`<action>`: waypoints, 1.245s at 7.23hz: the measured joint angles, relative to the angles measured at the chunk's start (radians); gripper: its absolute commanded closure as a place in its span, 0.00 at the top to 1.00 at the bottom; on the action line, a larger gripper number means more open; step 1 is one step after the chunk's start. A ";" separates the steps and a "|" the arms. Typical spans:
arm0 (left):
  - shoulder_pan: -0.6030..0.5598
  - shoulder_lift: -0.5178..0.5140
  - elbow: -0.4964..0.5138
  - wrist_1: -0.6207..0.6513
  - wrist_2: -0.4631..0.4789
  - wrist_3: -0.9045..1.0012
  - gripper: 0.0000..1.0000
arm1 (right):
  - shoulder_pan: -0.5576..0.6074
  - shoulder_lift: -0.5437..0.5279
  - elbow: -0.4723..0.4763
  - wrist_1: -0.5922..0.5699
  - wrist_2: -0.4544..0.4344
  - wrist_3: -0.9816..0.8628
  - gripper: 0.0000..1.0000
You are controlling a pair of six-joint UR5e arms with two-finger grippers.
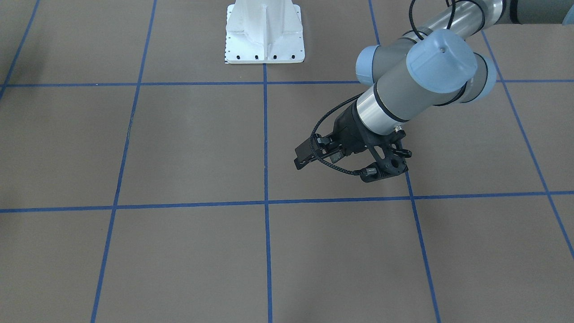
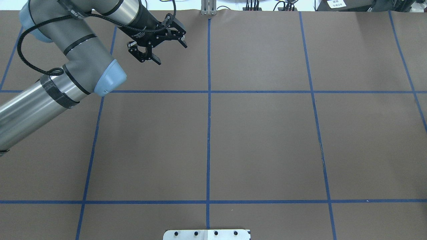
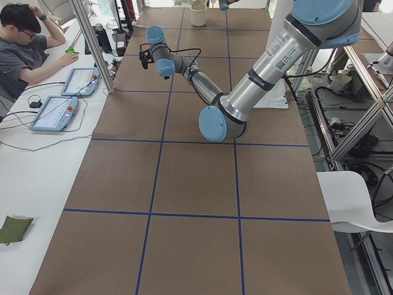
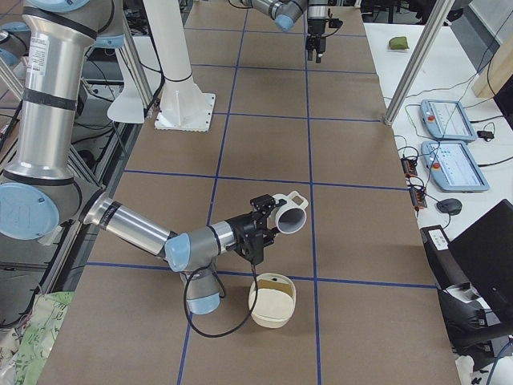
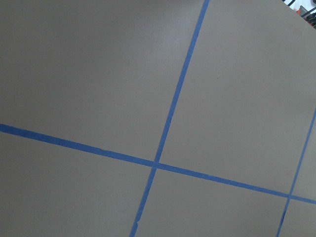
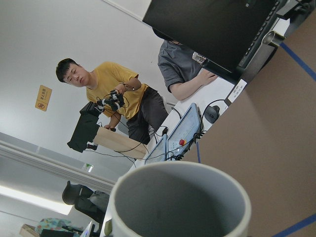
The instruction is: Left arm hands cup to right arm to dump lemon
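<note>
End effectors number two. Left end effector (image 1: 320, 157) hangs over the brown worktop (image 2: 260, 140), fingers wide apart with nothing between them. Right end effector (image 4: 264, 224) appears large in the right side view, at the single cup (image 4: 290, 215), which is off the worktop and tipped on its side; how far it is closed I cannot tell. One cream pot (image 4: 272, 303) stands upright nearby. The wrist view cuts off the cup's grey interior, and the lemon cannot be made out.
</note>
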 measured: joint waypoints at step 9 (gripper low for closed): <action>-0.026 0.009 0.017 0.000 0.042 0.001 1.00 | -0.353 0.248 0.395 -1.014 -0.368 -0.937 0.00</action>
